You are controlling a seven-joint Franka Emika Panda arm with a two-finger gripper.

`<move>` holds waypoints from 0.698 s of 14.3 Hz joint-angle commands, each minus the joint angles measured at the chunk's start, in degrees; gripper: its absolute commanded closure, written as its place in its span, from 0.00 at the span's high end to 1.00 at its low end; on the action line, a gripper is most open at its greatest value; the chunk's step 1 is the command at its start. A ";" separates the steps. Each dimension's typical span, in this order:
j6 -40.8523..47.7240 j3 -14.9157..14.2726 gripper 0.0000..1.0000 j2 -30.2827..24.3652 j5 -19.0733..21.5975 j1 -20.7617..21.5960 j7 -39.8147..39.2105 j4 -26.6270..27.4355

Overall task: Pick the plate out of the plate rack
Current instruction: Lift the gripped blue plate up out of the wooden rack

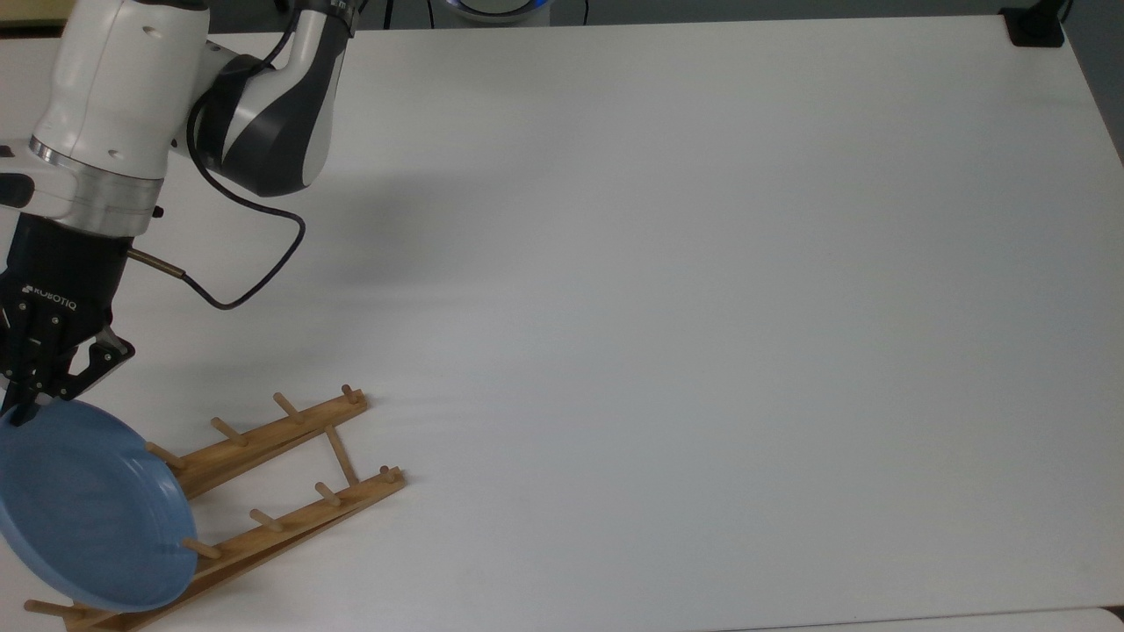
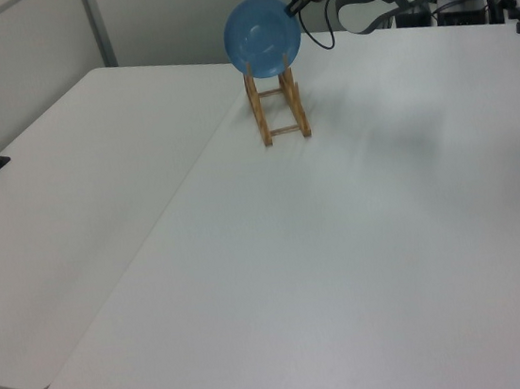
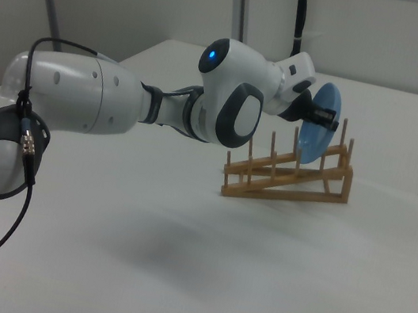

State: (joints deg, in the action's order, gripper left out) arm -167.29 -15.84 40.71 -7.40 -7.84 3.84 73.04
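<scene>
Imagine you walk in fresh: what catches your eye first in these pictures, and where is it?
The blue plate stands out first, upright at the end of a wooden rack near the top view's lower left corner. Just above it the arm's black hand is closed on the plate's rim. The rest of the white table is bare.

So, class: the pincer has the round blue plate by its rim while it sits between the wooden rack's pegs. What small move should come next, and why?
Probably a short lift straight up. The pincer grips the round blue plate at its upper rim, but the plate's lower part sits between the upright pegs of the light brown wooden rack, so pulling sideways would likely drag the rack along.
</scene>
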 commanded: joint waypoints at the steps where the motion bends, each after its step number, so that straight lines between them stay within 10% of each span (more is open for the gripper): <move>1: -0.84 -1.21 0.01 -0.98 -1.22 1.16 -0.15 0.00; 10: -0.76 -0.69 0.01 -6.60 -2.18 1.25 0.29 0.62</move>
State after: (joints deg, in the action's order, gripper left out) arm -167.32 -15.84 38.30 -8.36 -7.76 3.83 71.46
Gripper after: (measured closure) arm 0.934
